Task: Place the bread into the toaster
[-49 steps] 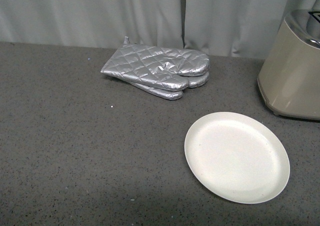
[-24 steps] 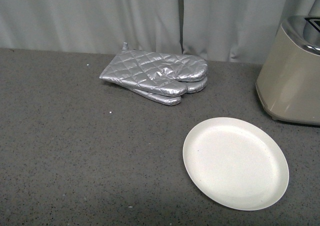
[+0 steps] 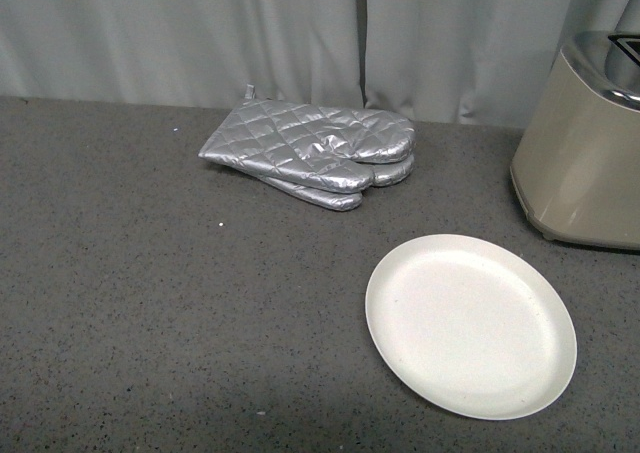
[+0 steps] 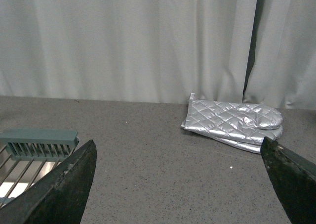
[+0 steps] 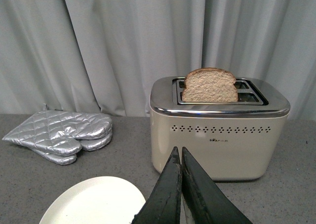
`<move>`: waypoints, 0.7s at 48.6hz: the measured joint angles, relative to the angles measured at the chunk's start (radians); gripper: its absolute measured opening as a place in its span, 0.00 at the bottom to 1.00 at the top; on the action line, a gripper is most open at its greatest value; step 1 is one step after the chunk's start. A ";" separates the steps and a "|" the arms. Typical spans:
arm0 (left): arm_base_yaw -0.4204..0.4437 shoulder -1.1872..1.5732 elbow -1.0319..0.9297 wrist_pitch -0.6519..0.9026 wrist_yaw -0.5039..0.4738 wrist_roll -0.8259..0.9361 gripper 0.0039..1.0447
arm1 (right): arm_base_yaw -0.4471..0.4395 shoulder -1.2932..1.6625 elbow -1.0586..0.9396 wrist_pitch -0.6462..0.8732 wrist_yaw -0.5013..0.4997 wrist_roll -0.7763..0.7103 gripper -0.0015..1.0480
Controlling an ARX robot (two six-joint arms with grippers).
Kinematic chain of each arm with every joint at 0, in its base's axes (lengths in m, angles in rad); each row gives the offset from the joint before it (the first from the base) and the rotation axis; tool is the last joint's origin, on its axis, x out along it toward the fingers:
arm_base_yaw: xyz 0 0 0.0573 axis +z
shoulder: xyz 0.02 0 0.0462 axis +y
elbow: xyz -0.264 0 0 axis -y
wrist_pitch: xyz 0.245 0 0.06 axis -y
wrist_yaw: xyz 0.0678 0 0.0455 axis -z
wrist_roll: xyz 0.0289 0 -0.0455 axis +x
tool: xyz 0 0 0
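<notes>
Pale pleated curtains back a speckled grey surface [image 3: 150, 303], where quilted silver oven mitts [image 3: 315, 153] lie stacked near a smooth round white plate [image 3: 470, 325]. Beyond the right tool [image 5: 180, 157], its fingers pressed together, the boxy beige toaster [image 5: 219, 132] with a chrome top holds the bread [image 5: 210, 86] upright in a slot, rounded crust up, lower half hidden. Only the left tool's [image 4: 180, 157] two dark fingertips show, spread wide, with a green wire rack [image 4: 29, 152] cut off beside one.
</notes>
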 joint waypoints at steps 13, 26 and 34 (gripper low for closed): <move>0.000 0.000 0.000 0.000 0.000 0.000 0.94 | -0.210 -0.022 0.000 -0.025 -0.200 0.000 0.01; 0.000 0.000 0.000 0.000 0.000 0.000 0.94 | -0.212 -0.022 0.000 -0.025 -0.202 0.000 0.01; 0.000 0.000 0.000 0.000 0.000 0.000 0.94 | -0.212 -0.022 0.000 -0.025 -0.202 0.000 0.01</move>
